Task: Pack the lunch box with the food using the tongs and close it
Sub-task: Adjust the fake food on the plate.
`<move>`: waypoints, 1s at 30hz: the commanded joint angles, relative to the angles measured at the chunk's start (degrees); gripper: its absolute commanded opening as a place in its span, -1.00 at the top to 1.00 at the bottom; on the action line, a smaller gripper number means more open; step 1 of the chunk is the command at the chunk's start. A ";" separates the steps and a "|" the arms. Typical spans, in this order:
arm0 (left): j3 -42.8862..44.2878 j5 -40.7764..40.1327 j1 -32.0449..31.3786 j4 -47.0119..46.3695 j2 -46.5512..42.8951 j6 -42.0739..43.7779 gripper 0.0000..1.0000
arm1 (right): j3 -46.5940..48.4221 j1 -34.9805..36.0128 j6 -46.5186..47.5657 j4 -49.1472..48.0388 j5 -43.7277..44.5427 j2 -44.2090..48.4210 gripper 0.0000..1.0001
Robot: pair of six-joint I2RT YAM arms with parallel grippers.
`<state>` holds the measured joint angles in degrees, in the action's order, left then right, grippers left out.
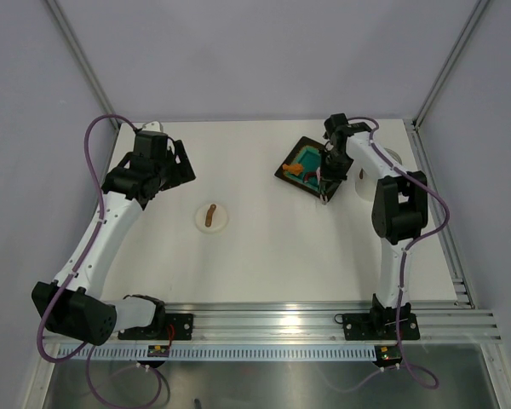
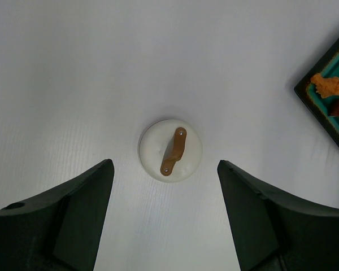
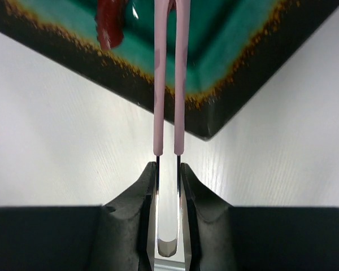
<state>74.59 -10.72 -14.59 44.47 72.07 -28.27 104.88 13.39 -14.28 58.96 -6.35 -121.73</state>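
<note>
Two arms share a white surface (image 1: 264, 256). The left hand (image 2: 164, 164) hangs wide open and empty over the lid (image 2: 152, 141), which lies alone at centre frame. The right hand (image 3: 168, 169) is clamped on the tongs (image 3: 181, 84), squeezing them near parallel over the black tray (image 3: 73, 53), upper right in the overhead view. The lunch box (image 1: 393, 158) appears just right of it, largely hidden. Risk: the brown-red food (image 3: 108, 25) looks small and glossy, so thin tips may lose it or drag the tray.
</note>
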 commanded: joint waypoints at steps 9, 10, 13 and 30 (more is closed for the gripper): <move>0.21 0.61 0.26 -2.37 0.17 0.50 -0.56 | -8.11 0.41 0.22 -0.68 2.67 12.30 0.48; 0.21 0.61 0.35 -2.46 0.17 0.50 -0.56 | -8.20 0.50 -0.13 -0.86 2.05 12.83 0.48; 0.03 0.79 0.35 -2.63 0.26 0.41 -0.56 | -8.38 1.37 -1.01 -1.65 0.29 13.36 0.39; -0.76 0.44 0.26 -2.63 -0.44 0.32 -0.56 | -6.97 4.89 -3.38 -3.33 -3.14 8.97 0.08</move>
<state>74.41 -10.44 -14.55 44.03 72.23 -28.29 96.40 18.06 -16.95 56.40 -8.27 -112.25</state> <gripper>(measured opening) 0.780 0.461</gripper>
